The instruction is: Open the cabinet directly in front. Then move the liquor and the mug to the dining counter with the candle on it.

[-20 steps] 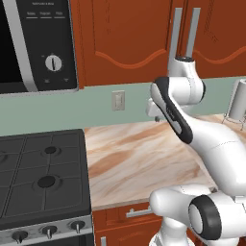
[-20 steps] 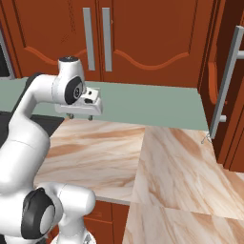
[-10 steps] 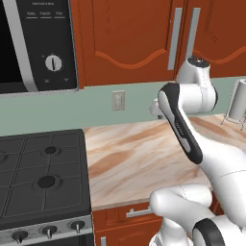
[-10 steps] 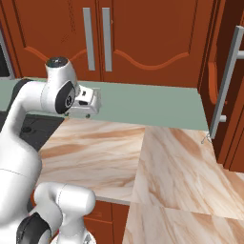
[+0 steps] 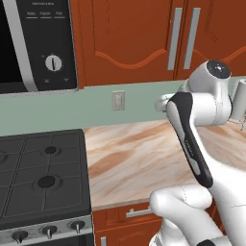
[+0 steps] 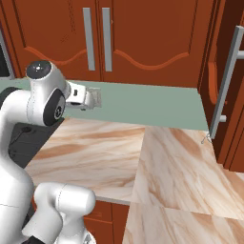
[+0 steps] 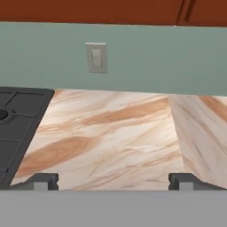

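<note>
Cabinet: you have the cabinet (image 6: 119, 38) straight ahead on the wall, both arched reddish-brown doors shut, the two long silver bar handles (image 6: 97, 39) side by side at the middle seam. From the left base view the same doors (image 5: 144, 38) sit above the arm's elbow.
Gripper: your gripper (image 7: 113, 181) is spread wide, its two dark fingertips (image 7: 44, 181) far apart at the bottom of the hand view, with nothing between them. In the right base view you see it (image 6: 93, 97) held in front of the green wall, well below the cabinet doors and above the worktop, touching neither.
Worktop: the marble worktop (image 5: 139, 153) lies bare under your hand and runs into a corner on the right (image 6: 176, 162).
Wall: a pale light switch (image 7: 96, 57) sits on the green backsplash, directly ahead of your hand.
Stove: the black stove (image 5: 41, 178) adjoins the worktop on your left, with a microwave (image 5: 38, 45) above it.
Right side: a tall door (image 6: 233, 81) with a long silver handle stands at the far right.
</note>
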